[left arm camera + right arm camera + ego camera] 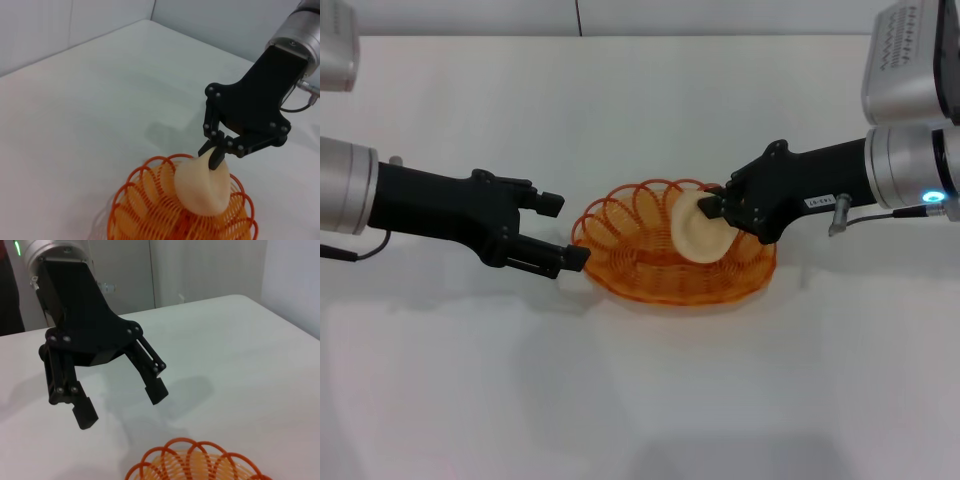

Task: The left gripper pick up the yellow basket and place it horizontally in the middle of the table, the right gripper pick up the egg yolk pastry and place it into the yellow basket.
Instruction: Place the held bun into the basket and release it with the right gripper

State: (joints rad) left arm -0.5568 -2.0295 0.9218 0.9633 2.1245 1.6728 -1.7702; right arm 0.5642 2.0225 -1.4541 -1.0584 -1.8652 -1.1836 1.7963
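Right pincer clamped on the egg yolk pastry, gripping its upper edge, pastry hanging on edge, tilted, not flat. Directly over the yellow basket, lower rim of pastry down inside the bowl, seemingly touching or just above the wire floor; contact not resolvable. Basket sitting flat near mid table, long axis running left–right across the head view. Key relation: pastry straight below the right pincer and already within the rim, on the right half of the basket, so likely only a short drop and release needed. Risk: landing on edge and leaning on the wall loops instead of lying dome-up.

Left pincer wide open, holding nothing, just beside the basket's left end, lower finger tip near or at the rim; touching or apart not clear. Nearer to the basket's left end than the right pincer, but basket placement looks done.

Left wrist view: pastry pinched at the top by the right pincer, basket cut off by frame edge. Right wrist view: left pincer spread over bare table, only a slice of basket rim showing, pastry and own fingers not visible.
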